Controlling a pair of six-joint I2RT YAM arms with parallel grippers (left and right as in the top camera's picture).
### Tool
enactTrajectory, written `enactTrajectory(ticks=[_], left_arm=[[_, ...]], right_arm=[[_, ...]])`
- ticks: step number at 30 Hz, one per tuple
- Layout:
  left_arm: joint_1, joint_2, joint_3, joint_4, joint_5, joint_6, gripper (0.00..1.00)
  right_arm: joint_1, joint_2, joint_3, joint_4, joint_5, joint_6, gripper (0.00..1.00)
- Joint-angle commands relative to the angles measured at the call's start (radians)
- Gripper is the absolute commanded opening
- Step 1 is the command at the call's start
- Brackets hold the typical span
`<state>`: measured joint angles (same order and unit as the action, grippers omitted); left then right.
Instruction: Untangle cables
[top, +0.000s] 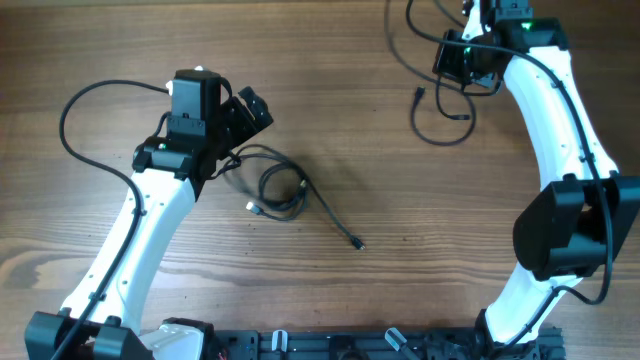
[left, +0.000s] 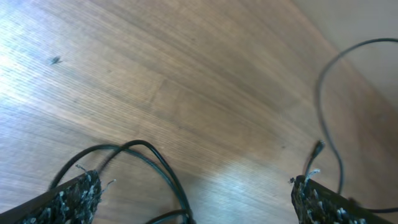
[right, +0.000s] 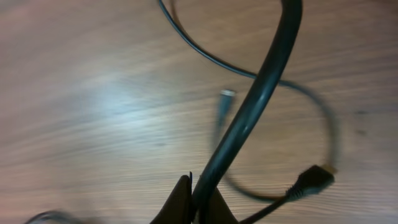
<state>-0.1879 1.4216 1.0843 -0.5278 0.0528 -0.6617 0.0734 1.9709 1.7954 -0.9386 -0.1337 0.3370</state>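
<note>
**Overhead view.** The coiled cable (top: 282, 188) lies near the centre of the table (top: 420, 200), at 5 o'clock from the left gripper (top: 250, 110). One plug end trails toward 4 o'clock. The second cable (top: 440, 125) loops at the frame's 1 o'clock, below the right gripper (top: 462, 62) and well apart from the coil. Judgement: the two cords appear separated; the coil's own overlapping loops are left to open.

**Left wrist view.** The left gripper (left: 196, 190) has its jaws wide apart and holds nothing. A loop of the coiled cable (left: 152, 165) lies between the fingers at 6 o'clock. A further strand (left: 326, 93) with a plug runs at 3 o'clock, near one finger. Its parent cable cannot be told, and it may foul a closing move.

**Right wrist view.** The right gripper (right: 193, 202) has its jaws apparently clamped on the second cable (right: 261, 93), which rises toward 1 o'clock. Thinner strands lie free behind it.
</note>
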Motion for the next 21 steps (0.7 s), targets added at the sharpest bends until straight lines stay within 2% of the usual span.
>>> enactTrajectory(ticks=[1,7,15,21], left_arm=[[0.001,0.013,-0.005,-0.016,-0.029,0.03,1.0],[0.001,0.019,-0.005,-0.034,-0.029,0.03,1.0],[0.001,0.019,-0.005,-0.046,-0.029,0.03,1.0],[0.001,0.019,-0.005,-0.05,-0.029,0.03,1.0]], right_arm=[[0.008,0.05,-0.064,0.011,0.134,-0.053,0.08],[0.009,0.121,-0.086,0.05,0.002,-0.127,0.14],[0.021,0.209,-0.087,0.045,0.001,-0.134,0.28],[0.061,0.253,-0.087,0.036,-0.039,-0.225,0.42]])
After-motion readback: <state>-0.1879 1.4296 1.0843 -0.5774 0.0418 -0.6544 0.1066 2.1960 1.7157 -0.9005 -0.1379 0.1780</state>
